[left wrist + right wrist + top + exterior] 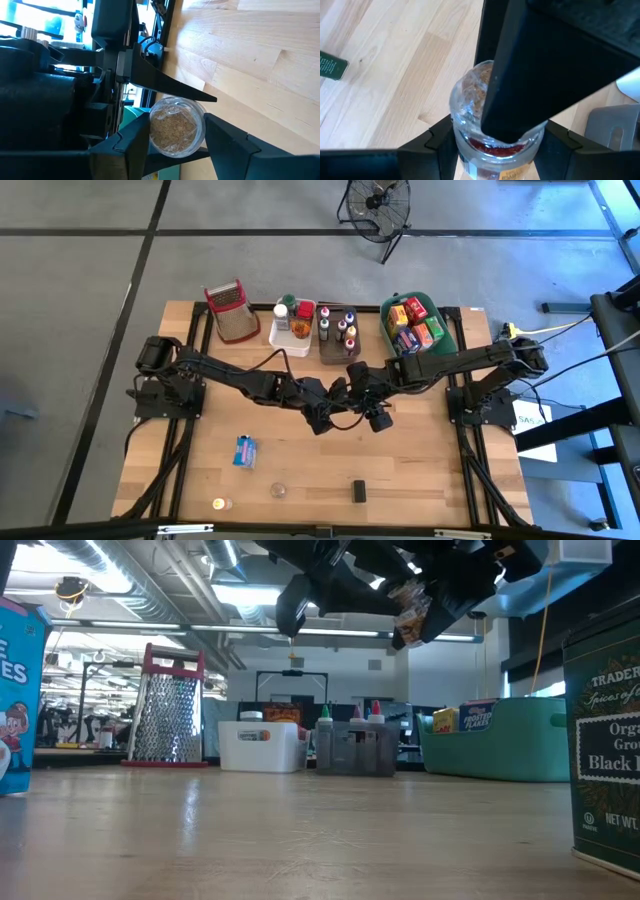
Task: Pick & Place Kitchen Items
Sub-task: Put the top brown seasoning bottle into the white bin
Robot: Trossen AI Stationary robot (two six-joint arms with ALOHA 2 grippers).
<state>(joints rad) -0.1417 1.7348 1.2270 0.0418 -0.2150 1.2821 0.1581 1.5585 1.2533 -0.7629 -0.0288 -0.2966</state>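
Note:
A small clear spice jar [410, 606] with brown grains hangs tilted, high over the middle of the table, between my two grippers. My left gripper [176, 121] reaches in from the table's left and is shut on the jar's round clear end [175, 125]. My right gripper [500, 126] slants down from the right and is shut on the same jar [470, 100] farther along, by its red band. In the high view the two grippers [338, 392] [358, 380] meet and the arms hide the jar. My left gripper pinches the jar's clear end [152, 131] between its two fingers, one on each side of the round wall. It comes from the table's left, slanting a little down. The jar is lifted clear of the table. My right gripper pinches the jar's sides [457, 131] near the red band and label, between its two fingers. It comes from above and the right, slanting steeply down. The left gripper's finger [530, 75] covers part of the jar's clear end. The jar hangs tilted, clear of the table.
On the near half of the table lie a blue box [245, 450], a small clear jar [278, 491], a yellow-capped jar [220, 503] and a dark tin [358, 490]. Along the far edge stand a red-rimmed box grater [230, 310] and white [290, 332], grey [338, 345] and green [445, 330] bins.

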